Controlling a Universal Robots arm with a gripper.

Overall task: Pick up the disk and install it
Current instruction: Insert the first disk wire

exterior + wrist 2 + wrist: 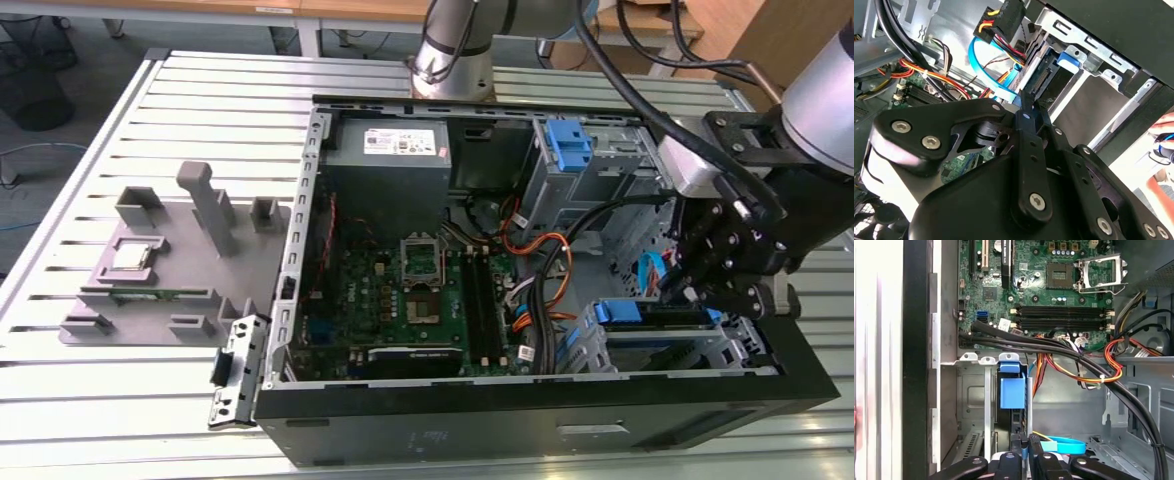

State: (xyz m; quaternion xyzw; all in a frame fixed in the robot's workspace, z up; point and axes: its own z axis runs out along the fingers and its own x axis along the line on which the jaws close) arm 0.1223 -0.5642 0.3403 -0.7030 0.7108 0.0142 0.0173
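The disk (1013, 396), a flat drive in a blue plastic carrier, stands on edge in the grey metal drive bay (974, 405), my black gripper (1025, 442) pinched on its end, green motherboard (1054, 285) beyond.

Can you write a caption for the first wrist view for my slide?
The gripper pinches the disk in its blue carrier, standing on edge in the drive bay of the open computer case, below the motherboard.
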